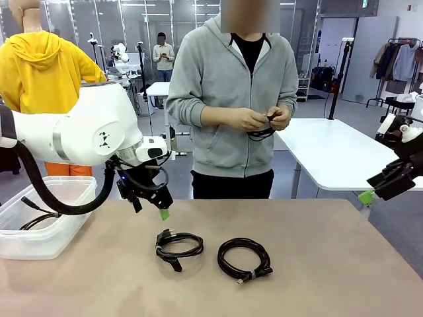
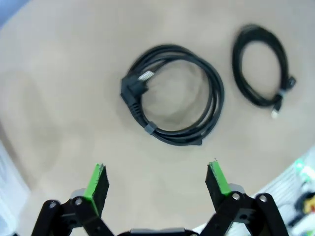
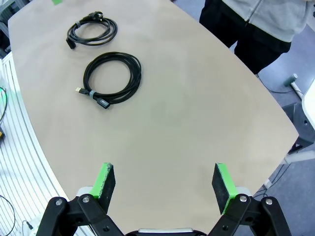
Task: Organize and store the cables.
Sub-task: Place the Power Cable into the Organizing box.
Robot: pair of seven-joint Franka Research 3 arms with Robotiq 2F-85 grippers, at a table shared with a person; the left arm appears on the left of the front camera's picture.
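Approach is the step I judge to be in hand. The left gripper (image 1: 151, 207) hovers over the surface (image 1: 317, 264), jaws spread wide with nothing between them. The nearer cable (image 1: 165, 239), a black coil with a chunky plug, lies flat at about 5 o'clock from it. To do this well, the gripper should come down over one side of the ring where the strands lie bunched. Straddling them all, rather than the plug, should lift the coil as one loop.

A second cable (image 1: 251, 273), bound by a small tie, rests at 3 o'clock of the first, near but apart. A grip on the ring's 9 o'clock side would avoid it. The clear bin (image 1: 33, 241), with a cord already inside, sits at 9 o'clock by the surface's left edge, with open room between. The right gripper (image 1: 374, 191), also wide open and empty, hangs off the edge at 3 o'clock. The person's hands (image 1: 254, 120) hold a third cable (image 1: 262, 134) at 2 o'clock, beyond the far edge.
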